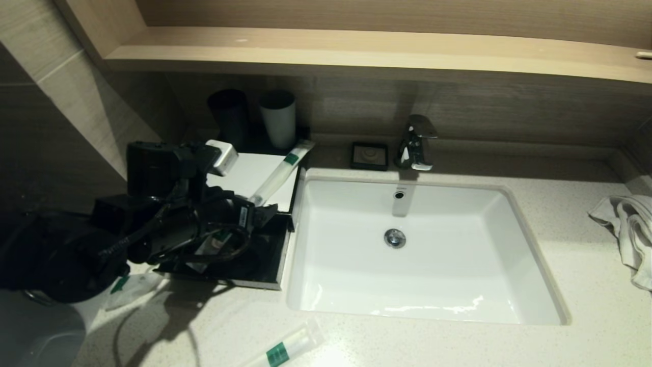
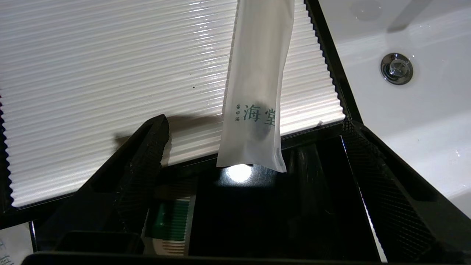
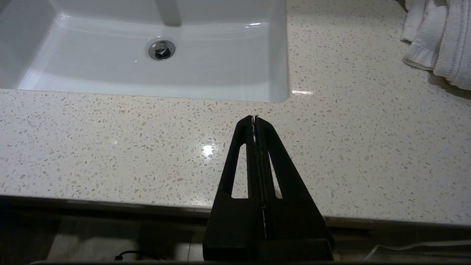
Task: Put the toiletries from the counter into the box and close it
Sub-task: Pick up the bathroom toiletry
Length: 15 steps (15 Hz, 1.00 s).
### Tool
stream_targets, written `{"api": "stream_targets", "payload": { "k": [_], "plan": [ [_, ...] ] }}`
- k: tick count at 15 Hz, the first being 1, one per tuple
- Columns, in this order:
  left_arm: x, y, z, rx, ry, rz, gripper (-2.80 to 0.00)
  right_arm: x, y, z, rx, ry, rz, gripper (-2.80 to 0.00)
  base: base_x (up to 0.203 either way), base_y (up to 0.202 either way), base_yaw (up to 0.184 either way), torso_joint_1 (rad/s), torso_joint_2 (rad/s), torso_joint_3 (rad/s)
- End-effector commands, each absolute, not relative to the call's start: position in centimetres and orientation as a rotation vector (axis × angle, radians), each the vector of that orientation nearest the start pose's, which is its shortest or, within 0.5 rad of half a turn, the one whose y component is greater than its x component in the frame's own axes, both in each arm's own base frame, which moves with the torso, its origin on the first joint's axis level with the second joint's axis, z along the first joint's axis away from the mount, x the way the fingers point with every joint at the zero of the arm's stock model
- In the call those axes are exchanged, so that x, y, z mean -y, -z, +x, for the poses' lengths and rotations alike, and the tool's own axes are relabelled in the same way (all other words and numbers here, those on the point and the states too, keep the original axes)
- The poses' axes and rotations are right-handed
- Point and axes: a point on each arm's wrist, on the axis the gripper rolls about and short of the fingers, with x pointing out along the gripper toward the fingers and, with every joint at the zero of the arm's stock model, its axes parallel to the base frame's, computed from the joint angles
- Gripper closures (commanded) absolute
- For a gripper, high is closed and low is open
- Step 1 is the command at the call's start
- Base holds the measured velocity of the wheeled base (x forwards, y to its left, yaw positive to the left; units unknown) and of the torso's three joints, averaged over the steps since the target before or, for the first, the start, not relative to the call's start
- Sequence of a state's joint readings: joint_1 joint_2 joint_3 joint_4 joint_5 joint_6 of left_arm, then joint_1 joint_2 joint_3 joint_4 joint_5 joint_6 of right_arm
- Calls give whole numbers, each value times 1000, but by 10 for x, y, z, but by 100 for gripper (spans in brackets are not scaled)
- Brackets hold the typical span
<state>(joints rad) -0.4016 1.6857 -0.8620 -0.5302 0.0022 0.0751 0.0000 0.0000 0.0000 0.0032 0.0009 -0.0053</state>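
Observation:
The black box (image 1: 239, 176) stands left of the basin with its drawer (image 1: 272, 255) pulled out. One long toiletries tube (image 1: 280, 173) (image 2: 257, 73) lies slanted on the box's white ribbed top (image 2: 110, 73), and its lower end overhangs the drawer. My left gripper (image 1: 257, 214) (image 2: 254, 125) hovers open over the drawer. Its fingers (image 2: 147, 158) stand either side of that tube's end without touching it. A short sachet (image 2: 171, 221) (image 1: 214, 242) lies in the drawer. Another sachet (image 1: 132, 285) and a second long tube (image 1: 285, 349) lie on the counter (image 1: 560, 244). My right gripper (image 3: 254, 117) is shut and empty.
The white basin (image 1: 407, 255) (image 3: 165, 55) fills the middle, with a tap (image 1: 417, 142) and a black soap dish (image 1: 369, 155) behind it. Two cups (image 1: 279, 120) stand behind the box. A white towel (image 1: 626, 229) (image 3: 438, 36) lies at the right. A wooden shelf (image 1: 356, 51) runs overhead.

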Motion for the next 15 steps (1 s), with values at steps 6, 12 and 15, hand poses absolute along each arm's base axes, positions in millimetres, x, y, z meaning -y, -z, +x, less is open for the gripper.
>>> {"api": "stream_targets", "payload": {
  "k": [6,12,15],
  "plan": [
    [123,-182,288,-227,412,149,-280,0,-75,-23,-3,-2,-6,0,0,0,0,0,0,0],
    [124,-181,288,-230,415,151,-280,0,-75,-23,-3,-2,-6,0,0,0,0,0,0,0],
    [124,-181,288,-232,414,152,-280,0,-75,-23,-3,-2,-6,0,0,0,0,0,0,0]
  ]
}}
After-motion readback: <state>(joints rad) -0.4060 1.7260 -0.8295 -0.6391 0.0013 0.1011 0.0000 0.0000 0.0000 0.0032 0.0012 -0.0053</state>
